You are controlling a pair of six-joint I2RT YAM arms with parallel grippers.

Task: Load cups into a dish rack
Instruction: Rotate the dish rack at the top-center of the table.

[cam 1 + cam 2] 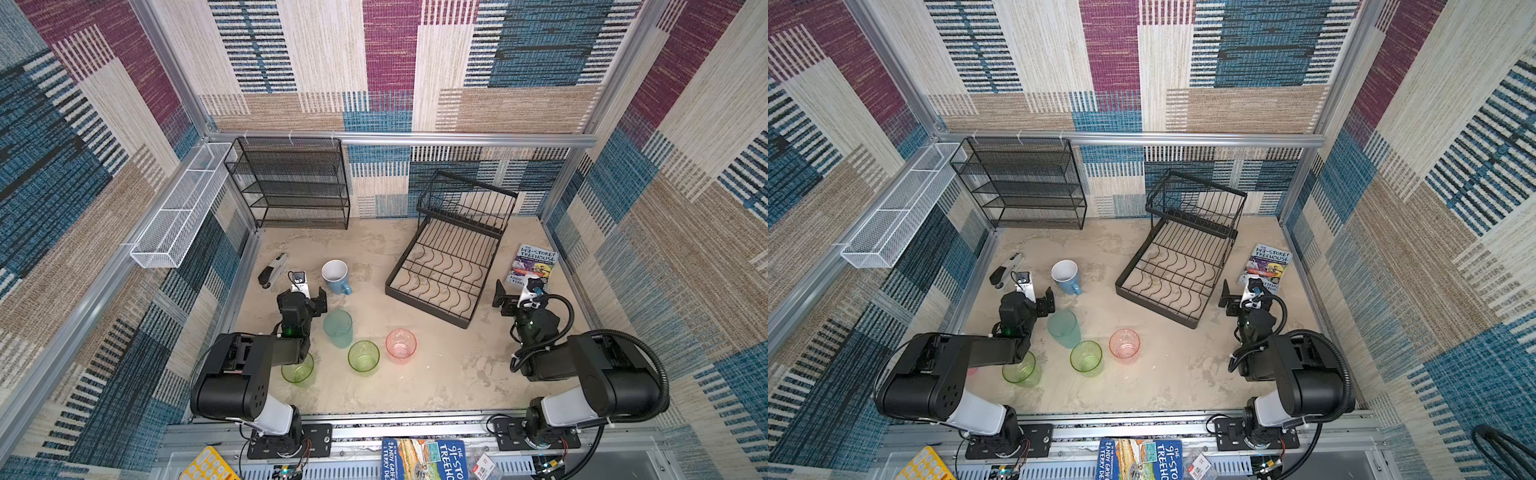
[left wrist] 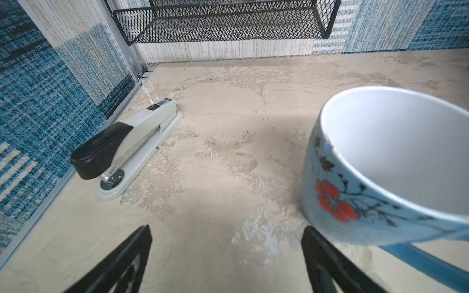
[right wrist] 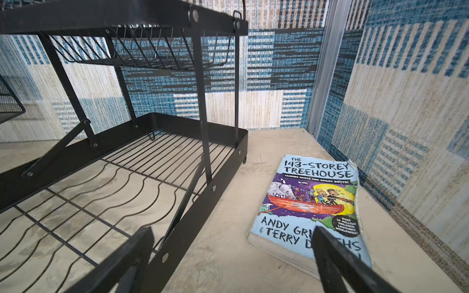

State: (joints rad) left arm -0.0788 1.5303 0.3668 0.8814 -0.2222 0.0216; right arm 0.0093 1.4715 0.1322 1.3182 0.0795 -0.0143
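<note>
Work surface (image 1: 449,386): flat, beige, mottled plaster-like finish with scuffed patches. Enclosure walls are woven patchwork fabric (blue, maroon, tan) on aluminium framing. Nearest the arm bases: green tumbler (image 1: 298,371), partly under the left arm. To its right, second green tumbler (image 1: 363,356) and peach-pink tumbler (image 1: 401,345) stand in a loose row, apart from each other. Just beyond them is the taller teal tumbler (image 1: 338,328). All four are upright, mouths up, of smooth tapered translucent plastic. Left gripper (image 1: 306,296) points toward the back wall, fingers spread wide with only bare table between them. Mug (image 1: 336,276) stands upright just outside its right finger; contact cannot be judged. The mug is light-blue glazed with a white interior and a red flower motif (image 2: 335,203), handle toward the near right. Stapler (image 2: 132,142), grey with a black cap, lies by the left wall. Right gripper (image 3: 232,229) is also wide open and holds nothing, hovering between rack edge and book (image 3: 312,203), a worn paperback lying flat by the right wall. Dish rack (image 1: 449,266): black wire and flat bar, right of centre. Its long axis runs near to far, skewed rightward; the lower tray with wavy dividers is at the near end, the raised basket at the far end. Against the back wall, black mesh shelf unit (image 1: 291,183). On the left wall rail, white mesh basket (image 1: 183,208).
</note>
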